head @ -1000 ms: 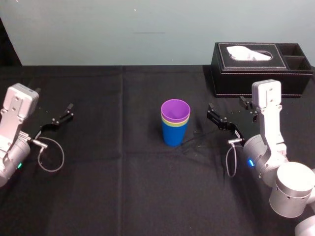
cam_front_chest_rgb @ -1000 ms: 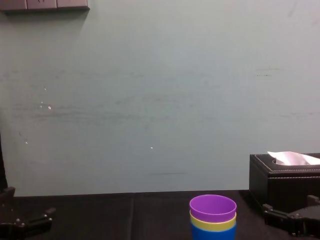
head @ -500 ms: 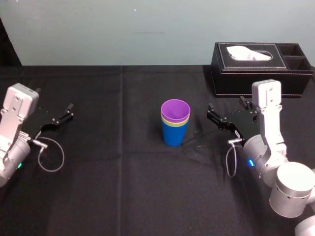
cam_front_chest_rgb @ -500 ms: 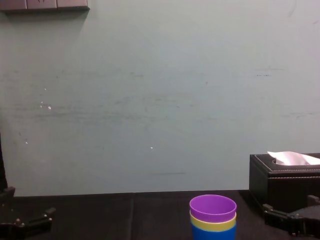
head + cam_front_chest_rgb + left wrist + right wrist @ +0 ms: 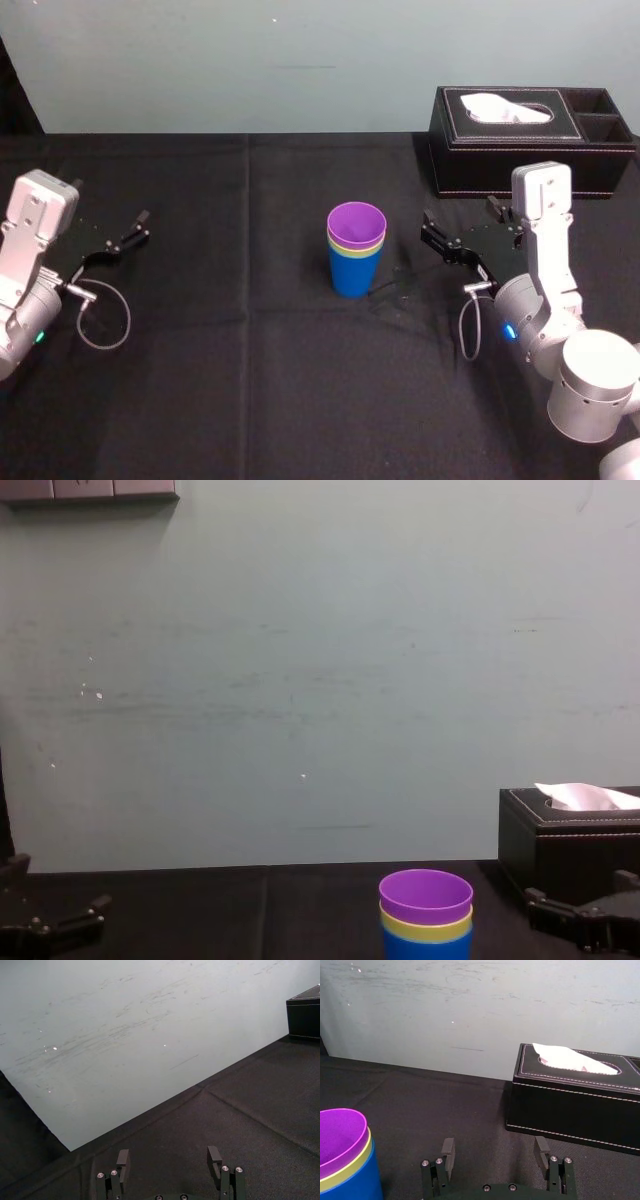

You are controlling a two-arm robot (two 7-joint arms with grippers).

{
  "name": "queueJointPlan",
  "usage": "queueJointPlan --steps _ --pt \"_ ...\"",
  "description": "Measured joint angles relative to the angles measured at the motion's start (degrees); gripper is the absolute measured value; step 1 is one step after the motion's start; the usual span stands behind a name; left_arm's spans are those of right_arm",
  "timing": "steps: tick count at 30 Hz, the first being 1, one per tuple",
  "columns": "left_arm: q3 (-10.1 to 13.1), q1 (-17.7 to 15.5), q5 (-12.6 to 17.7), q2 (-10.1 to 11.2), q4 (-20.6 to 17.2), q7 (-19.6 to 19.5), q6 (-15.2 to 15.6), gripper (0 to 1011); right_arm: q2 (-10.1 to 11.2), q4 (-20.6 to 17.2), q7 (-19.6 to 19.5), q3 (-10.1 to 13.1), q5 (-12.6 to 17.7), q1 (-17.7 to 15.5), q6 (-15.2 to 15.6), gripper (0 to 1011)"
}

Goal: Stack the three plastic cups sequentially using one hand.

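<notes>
At the far left, low over the black tablecloth and well apart from the cups, the left gripper, parked, fingers spread wide with nothing between them; just beside it, a thin grey cable loop hanging from the arm. Behind everything, a pale green wall. In the middle of the table, upright, the three plastic cups nested in one stack: the blue cup lowest, standing on the cloth, the yellow-green cup inside it with only a narrow rim band showing, the purple cup inside that, on top. Open black cloth on both sides of the stack. Near the stack on its right, not touching it, the right gripper, low over the cloth, fingers also wide apart and empty; behind it the white wrist block raised, the silver arm bent down toward the near right corner. Farther back on the right, the black tissue box, a white tissue coming out of its top slot, two open compartments at its right end
</notes>
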Motion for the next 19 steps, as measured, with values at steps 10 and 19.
queueJointPlan --steps 10,19 --pt "0.0 0.0 0.0 0.0 0.0 0.0 0.0 1011 0.0 0.0 0.0 0.0 0.0 0.0 0.0 1003" --pt "0.0 0.0 0.0 0.0 0.0 0.0 0.0 1011 0.0 0.0 0.0 0.0 0.0 0.0 0.0 1003"
